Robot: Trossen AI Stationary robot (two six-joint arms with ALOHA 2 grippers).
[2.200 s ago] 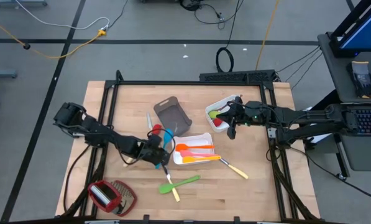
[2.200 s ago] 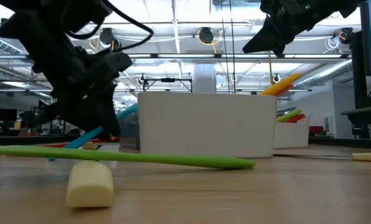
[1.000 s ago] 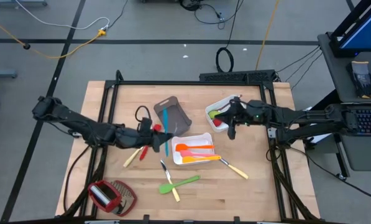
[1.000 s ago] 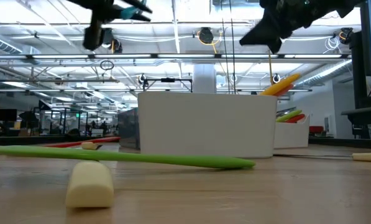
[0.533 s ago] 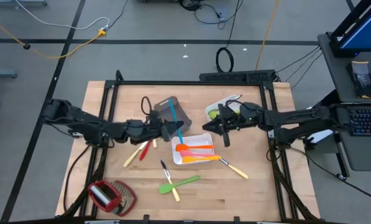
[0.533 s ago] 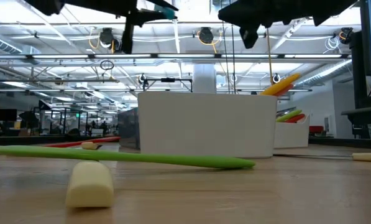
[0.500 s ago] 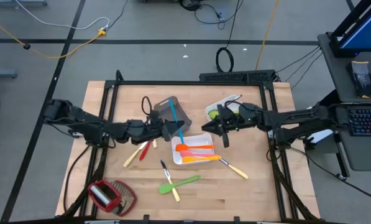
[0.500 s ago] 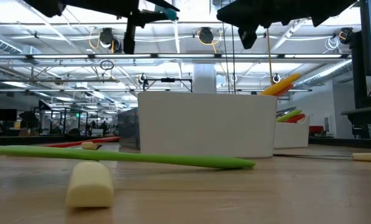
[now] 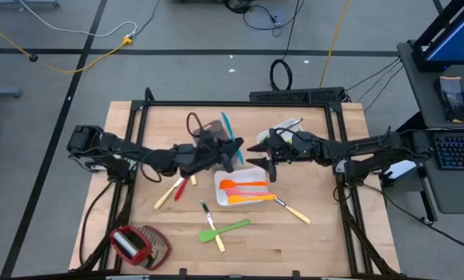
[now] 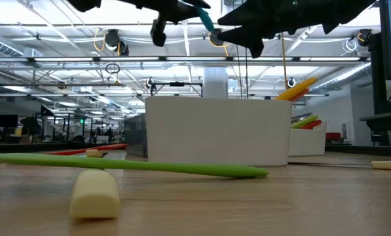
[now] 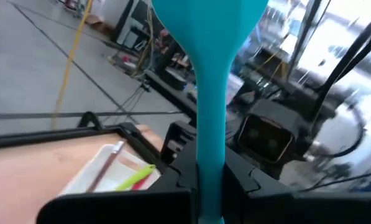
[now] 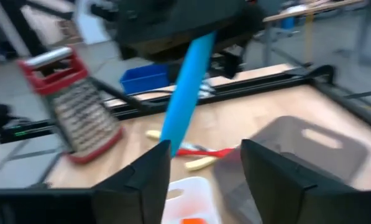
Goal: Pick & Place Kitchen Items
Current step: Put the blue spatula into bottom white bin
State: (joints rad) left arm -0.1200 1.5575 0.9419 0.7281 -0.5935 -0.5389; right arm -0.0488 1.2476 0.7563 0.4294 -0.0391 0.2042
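- Two arms meet mid-table, raised above the wooden table [image 9: 138, 233], grippers nose to nose.
- L gripper [image 9: 228, 151]: clamped tight on blue spatula [image 9: 227, 129], handle end in its grip, blade angled up toward far edge. Held in air, over the grey-brown tray [image 9: 213, 129].
- R gripper [image 9: 260, 153]: fingers [image 12: 141, 177] spread wide, nothing in them; blue handle points at the gap betw. them in R wrist view, contact unclear.
- White tray [image 9: 255, 173] just below both grippers: orange + red utensils [image 9: 243, 187] inside.
- 2nd white tray [image 9: 292, 124] under R arm, green item [image 11: 134, 178] in it.
- On table: green spatula [image 9: 230, 228], red spoon [image 9: 180, 187], pale-handled knife [image 9: 166, 193], another knife [image 9: 292, 209] near white tray.
- Red-and-silver grater [image 9: 134, 243] at near L corner.
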